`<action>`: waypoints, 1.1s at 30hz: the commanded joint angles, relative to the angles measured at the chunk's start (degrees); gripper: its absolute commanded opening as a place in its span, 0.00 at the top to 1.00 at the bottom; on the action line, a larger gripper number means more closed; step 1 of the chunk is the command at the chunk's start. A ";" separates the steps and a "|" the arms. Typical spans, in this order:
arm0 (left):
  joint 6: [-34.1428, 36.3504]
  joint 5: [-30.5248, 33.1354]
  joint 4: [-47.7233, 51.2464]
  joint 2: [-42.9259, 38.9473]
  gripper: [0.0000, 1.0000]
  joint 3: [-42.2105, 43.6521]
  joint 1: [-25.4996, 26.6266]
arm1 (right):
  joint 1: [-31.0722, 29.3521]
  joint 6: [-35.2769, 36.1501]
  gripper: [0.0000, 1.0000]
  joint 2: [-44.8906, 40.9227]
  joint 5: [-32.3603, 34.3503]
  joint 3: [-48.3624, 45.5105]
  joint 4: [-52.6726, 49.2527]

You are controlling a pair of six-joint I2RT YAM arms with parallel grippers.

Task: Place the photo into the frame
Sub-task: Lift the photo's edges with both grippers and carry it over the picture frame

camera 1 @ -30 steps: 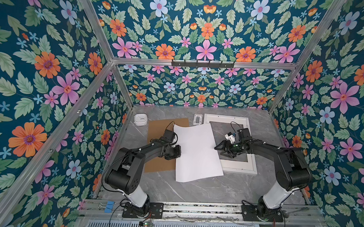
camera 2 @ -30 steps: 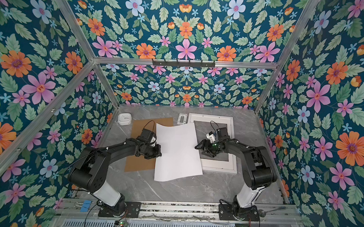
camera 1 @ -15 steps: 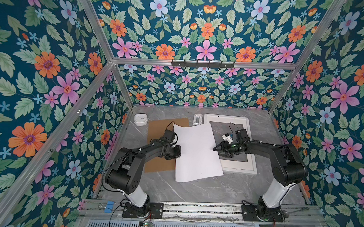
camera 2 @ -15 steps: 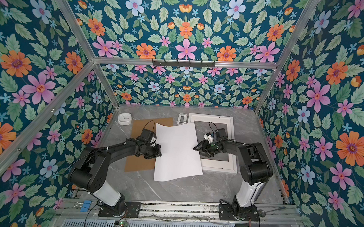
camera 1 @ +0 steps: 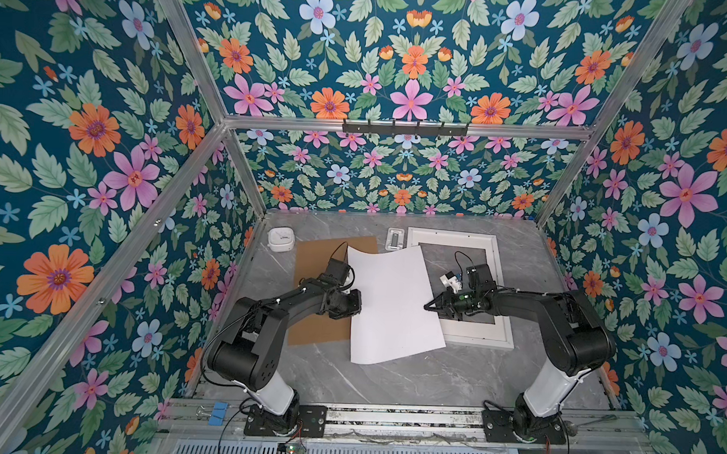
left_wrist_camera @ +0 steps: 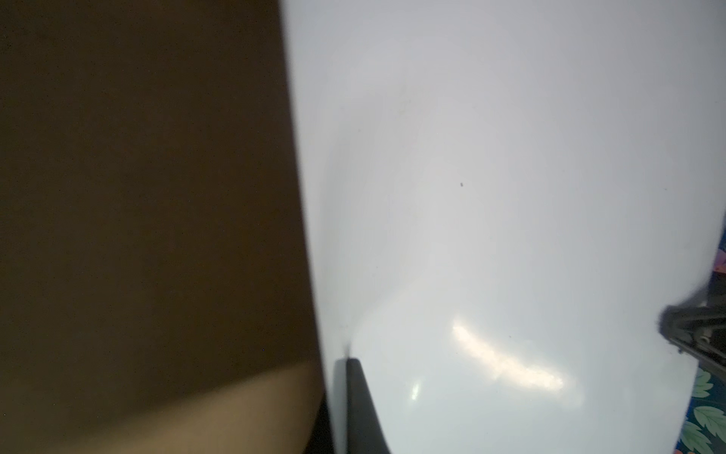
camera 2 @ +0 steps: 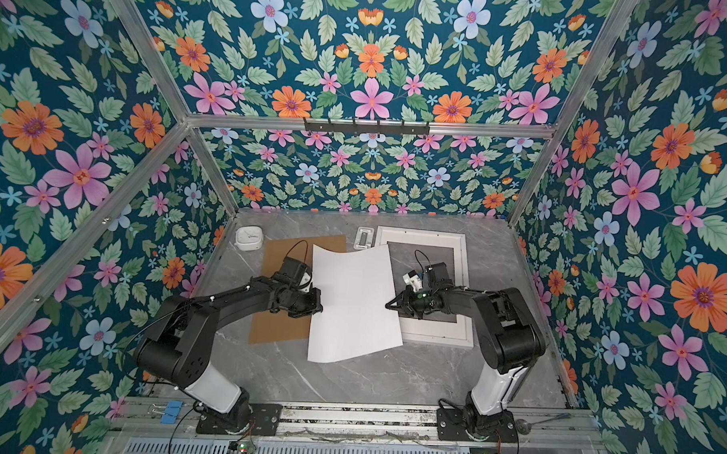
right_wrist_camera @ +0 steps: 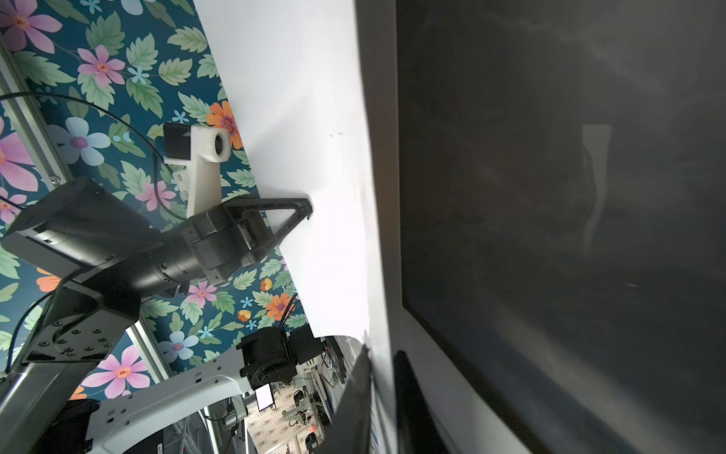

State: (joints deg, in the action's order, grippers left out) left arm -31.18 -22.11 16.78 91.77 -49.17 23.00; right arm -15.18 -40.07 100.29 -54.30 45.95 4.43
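hanging white side up between the two grippers, the photo [camera 1: 392, 304] is bowing a little, with its printed face not showing. the left gripper [camera 1: 355, 304] is pinching one long edge with its jaws fully closed on the sheet. the right gripper [camera 1: 429, 308] is still closing on the opposite edge, so only the left seems to be holding it. the frame [camera 1: 453, 236] is lying flat directly under the right gripper and its wrist, and the photo's edge at that gripper is overhanging the nearest rim. the brown backing board [camera 1: 311, 251] is lying under the left gripper on the table [camera 1: 389, 387]. each gripper is sitting right at the margin of a thin glossy sheet, so any pull apart is likely risking a slip or a tear. closing the gap between the grippers is risking a buckle and a crease. the sheet is also sitting skewed to the frame, so a corner could be catching on the rim instead of dropping into the opening.
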 commanded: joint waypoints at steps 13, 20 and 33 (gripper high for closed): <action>-3.79 -7.61 2.23 -0.16 0.98 -9.64 2.61 | 0.78 -1.49 1.00 -14.51 5.50 2.31 -13.24; -6.85 -11.88 -1.55 3.94 0.98 -16.01 3.18 | 6.15 1.87 1.00 -18.29 5.04 2.45 -21.26; -14.00 -15.80 -9.71 13.74 0.98 -24.45 6.95 | 19.05 7.64 1.00 -22.30 1.29 4.08 -33.96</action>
State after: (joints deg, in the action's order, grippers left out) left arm -42.26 -36.49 11.07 104.33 -72.49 29.71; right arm 2.00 -35.35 77.93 -51.03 49.50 -25.32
